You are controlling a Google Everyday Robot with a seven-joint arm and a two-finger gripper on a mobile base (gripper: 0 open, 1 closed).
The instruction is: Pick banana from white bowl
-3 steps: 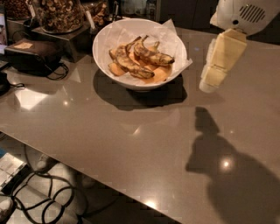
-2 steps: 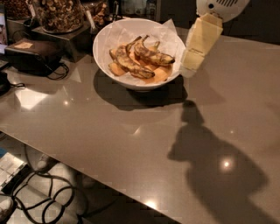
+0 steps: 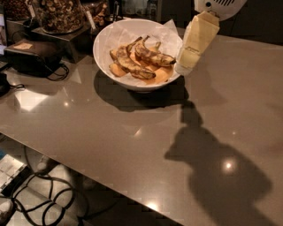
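Observation:
The white bowl (image 3: 106,39), lined with white paper, stands at the back of the table. In it lie two bananas on orange pieces. The banana (image 3: 154,56), dark brown and blotched, lies at the upper right of the bowl. A yellower brown-spotted banana (image 3: 126,62) lies to its left. My gripper (image 3: 185,66), cream-coloured under a white wrist, hangs tilted at the bowl's right rim, just right of the dark banana's end. It holds nothing that I can see.
A glass jar of nuts (image 3: 57,13) stands on a dark box behind the bowl's left side. A black device with a cable (image 3: 31,55) lies at the far left. The table's front edge (image 3: 110,185) runs diagonally, with cables on the floor below.
My gripper has moved left from the open table to the bowl's right rim. The bowl and bananas have not moved.

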